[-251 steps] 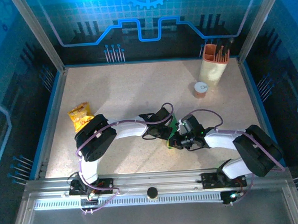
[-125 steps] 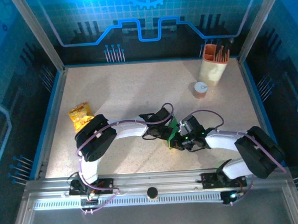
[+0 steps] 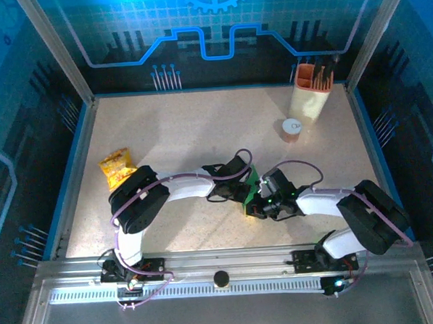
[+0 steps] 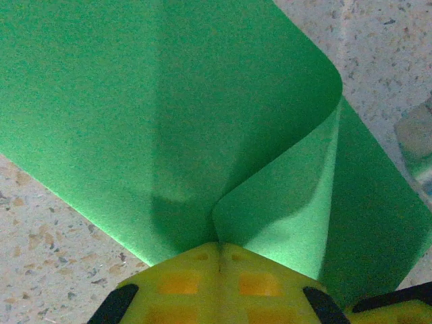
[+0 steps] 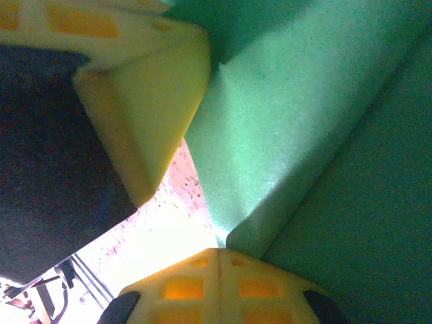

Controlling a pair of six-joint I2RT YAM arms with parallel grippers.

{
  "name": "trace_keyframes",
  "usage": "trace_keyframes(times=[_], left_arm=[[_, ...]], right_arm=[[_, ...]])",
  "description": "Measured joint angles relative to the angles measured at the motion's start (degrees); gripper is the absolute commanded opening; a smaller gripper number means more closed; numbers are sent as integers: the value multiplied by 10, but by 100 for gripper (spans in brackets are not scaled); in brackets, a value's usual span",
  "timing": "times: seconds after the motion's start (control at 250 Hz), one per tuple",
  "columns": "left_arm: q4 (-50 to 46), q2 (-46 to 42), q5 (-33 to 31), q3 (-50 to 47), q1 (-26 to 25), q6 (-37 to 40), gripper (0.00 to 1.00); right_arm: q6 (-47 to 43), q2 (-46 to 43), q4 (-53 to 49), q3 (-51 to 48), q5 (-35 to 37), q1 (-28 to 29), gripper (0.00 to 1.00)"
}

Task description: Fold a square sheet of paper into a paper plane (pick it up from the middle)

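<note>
Just below centre of the overhead frame, wedged between two wrists: thin bright-green square sheet of paper [image 3: 252,182], mostly hidden there. From the left wrist, seen as a broad flap curling over in a soft rounded bend [image 4: 169,101], not pressed into a sharp crease. From the right wrist, seen as doubled layers with a firmer folded edge [image 5: 324,135].

Pinched at the bottom of the left-wrist frame by the left gripper [image 4: 219,251], yellow fingers closed tight on the paper. Pinched likewise by the right gripper [image 5: 219,251], jaws closed on a folded edge, with a yellow finger of the other arm at upper left of that frame, against the sheet.

Judged early in the folding: one bend under way, partly creased at best. No pointed nose, no wings, no dart outline visible. Left to do, by this reading: flattening this fold, then the nose and wing folds.

Around it, speckled beige tabletop [image 3: 186,127]. At left, well apart, crinkled yellow-orange snack packet [image 3: 116,167]. At upper right, cream-and-orange holder [image 3: 311,92], and just beside it a small round orange tub [image 3: 292,129].
</note>
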Motion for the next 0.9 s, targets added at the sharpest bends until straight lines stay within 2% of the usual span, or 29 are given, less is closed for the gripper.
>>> trace_keyframes(times=[0.695, 0.899], left_arm=[[0, 0, 0, 0, -1, 0, 0], [0, 0, 0, 0, -1, 0, 0]], right_arm=[[-20, -62, -64, -13, -3, -2, 0], [-24, -99, -74, 11, -30, -86, 0]])
